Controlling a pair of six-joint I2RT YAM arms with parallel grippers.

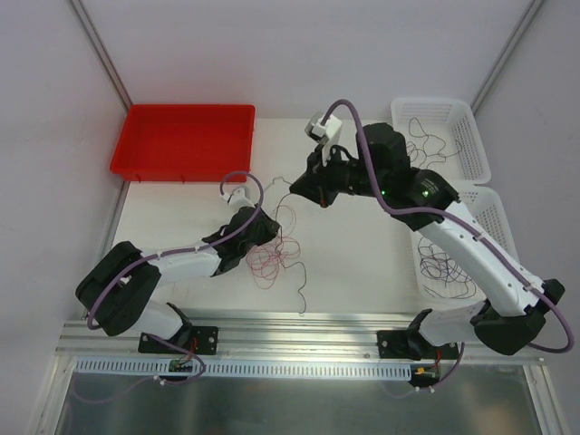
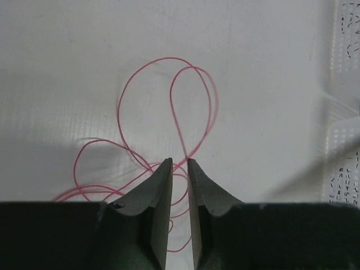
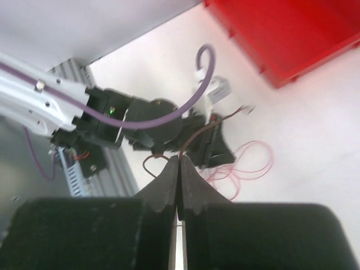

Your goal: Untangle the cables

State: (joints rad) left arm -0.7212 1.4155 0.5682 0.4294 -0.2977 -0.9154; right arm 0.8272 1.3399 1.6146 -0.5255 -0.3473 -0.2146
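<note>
The cables (image 1: 276, 246) lie as a loose pink and dark red tangle on the white table, with a black strand (image 1: 304, 276) trailing toward the near edge. My left gripper (image 1: 270, 232) is down on the tangle's left side. In the left wrist view its tips (image 2: 179, 161) stand a narrow gap apart, and pink loops (image 2: 169, 58) run between and beyond them. My right gripper (image 1: 313, 190) hangs above the tangle's far side. It is shut (image 3: 179, 157) on a dark red cable (image 3: 211, 128) that hangs from its tips.
A red tray (image 1: 181, 140) sits at the back left. Two white baskets stand on the right: the far one (image 1: 435, 102) holds a dark cable, the near one (image 1: 498, 213) holds purple cables (image 1: 444, 269). A metal rail (image 1: 299, 340) runs along the near edge.
</note>
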